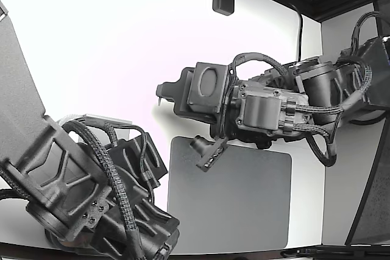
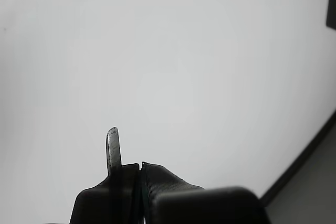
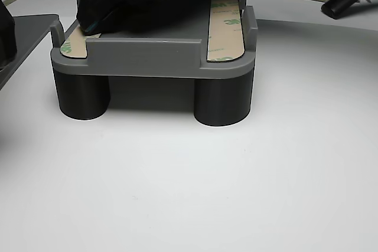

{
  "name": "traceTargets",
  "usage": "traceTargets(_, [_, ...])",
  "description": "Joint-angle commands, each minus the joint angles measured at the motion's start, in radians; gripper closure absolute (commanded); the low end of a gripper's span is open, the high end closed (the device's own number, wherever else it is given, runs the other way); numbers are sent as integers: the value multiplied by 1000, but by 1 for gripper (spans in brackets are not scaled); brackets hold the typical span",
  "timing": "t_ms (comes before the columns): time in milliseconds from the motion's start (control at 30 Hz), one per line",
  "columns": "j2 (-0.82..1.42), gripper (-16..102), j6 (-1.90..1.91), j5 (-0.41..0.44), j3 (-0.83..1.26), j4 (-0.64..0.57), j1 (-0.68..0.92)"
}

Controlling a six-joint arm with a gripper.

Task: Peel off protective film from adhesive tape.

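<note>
On my other view I see two strips of adhesive tape lying flat in a raised grey holder [image 3: 150,57] that stands on round legs on the white bench [image 3: 236,193]. The right-hand tape strip [image 3: 226,28] is long with rounded ends, and its tan protective film, printed with green 3M logos, covers it fully. The left-hand tape strip [image 3: 74,45] shows only its near rounded end, also tan-filmed; the rest is hidden under a dark body above it.
</note>
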Motion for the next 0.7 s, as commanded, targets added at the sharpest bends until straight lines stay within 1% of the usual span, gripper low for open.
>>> traceTargets(0, [-12,97,18,8,-46,-8,2])
traceTargets(67, [-20,97,11,17,-32,-35,3])
traceTargets(167, [-17,97,-34,32,5,-112,5])
traceTargets(267, [-18,97,-52,34,6,-135,6])
traceTargets(400, [-34,97,-32,25,5,-141,9])
traceTargets(500, [-77,97,15,37,-17,-137,28])
traceTargets(667, [-178,97,77,92,-83,-121,71])
